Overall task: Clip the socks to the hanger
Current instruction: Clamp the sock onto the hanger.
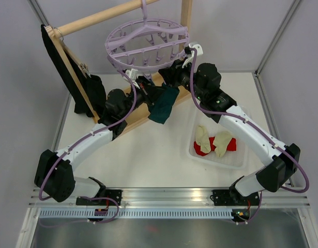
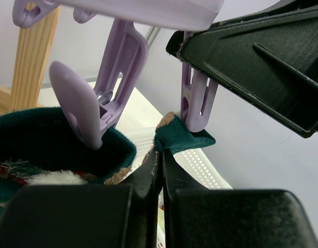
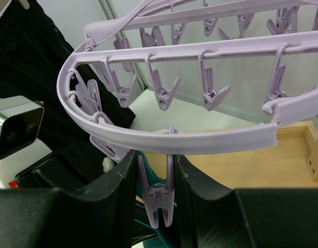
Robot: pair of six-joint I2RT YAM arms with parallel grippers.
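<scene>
Left pincer (image 2: 160, 165) on teal sock (image 1: 164, 106), right pincer (image 3: 154, 181) around clip (image 3: 160, 199).

Bright even light, blurred close-ups

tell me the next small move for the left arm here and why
Probably lift the teal sock edge slightly into the clip. The left gripper pinches the sock just below that clip, which the right gripper straddles at its top end, apparently squeezing it open.
</scene>
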